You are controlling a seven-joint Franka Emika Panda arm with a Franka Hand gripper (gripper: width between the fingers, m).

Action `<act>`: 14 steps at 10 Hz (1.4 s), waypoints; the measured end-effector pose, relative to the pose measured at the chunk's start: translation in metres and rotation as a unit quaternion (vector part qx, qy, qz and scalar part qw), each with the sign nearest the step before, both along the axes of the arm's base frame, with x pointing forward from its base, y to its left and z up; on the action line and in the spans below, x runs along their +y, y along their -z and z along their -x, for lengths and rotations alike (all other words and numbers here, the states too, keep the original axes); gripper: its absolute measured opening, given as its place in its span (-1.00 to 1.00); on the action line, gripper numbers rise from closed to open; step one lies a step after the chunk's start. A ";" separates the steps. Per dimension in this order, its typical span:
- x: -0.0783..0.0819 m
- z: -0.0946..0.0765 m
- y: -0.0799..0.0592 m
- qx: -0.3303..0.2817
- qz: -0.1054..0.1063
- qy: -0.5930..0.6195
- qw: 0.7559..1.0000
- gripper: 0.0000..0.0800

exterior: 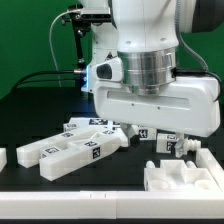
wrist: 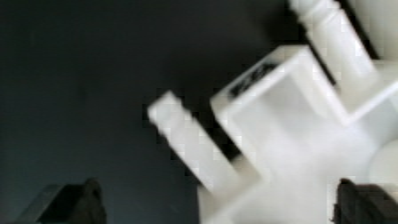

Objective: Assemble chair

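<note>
Several white chair parts lie on the black table. A cluster of long flat pieces with marker tags lies at the exterior view's left, with another tagged piece behind it. A small white part lies under the arm's hand, which hangs low over the parts with its fingertips showing below it. In the wrist view my gripper is open, with dark fingertips far apart. A blurred white part with a dark slot lies below and between them. Nothing is held.
A white notched block sits at the front on the exterior view's right. Another white piece shows at the left edge. Dark stands and cables rise behind the table against a green backdrop.
</note>
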State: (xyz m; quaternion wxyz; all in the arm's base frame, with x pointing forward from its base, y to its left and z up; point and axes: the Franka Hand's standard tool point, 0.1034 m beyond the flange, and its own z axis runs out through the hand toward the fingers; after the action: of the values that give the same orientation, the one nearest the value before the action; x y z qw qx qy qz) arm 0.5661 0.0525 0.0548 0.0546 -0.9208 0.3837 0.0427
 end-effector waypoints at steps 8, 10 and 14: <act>0.033 0.042 0.002 0.047 -0.003 0.326 0.944 0.62; 0.041 0.080 0.010 0.058 0.005 0.423 0.904 0.62; 0.047 0.085 0.014 0.059 0.010 0.430 0.901 0.62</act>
State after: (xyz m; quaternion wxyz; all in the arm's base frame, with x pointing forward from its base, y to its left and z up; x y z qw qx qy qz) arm 0.4807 0.0998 0.0406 0.0351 -0.6622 0.7456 0.0657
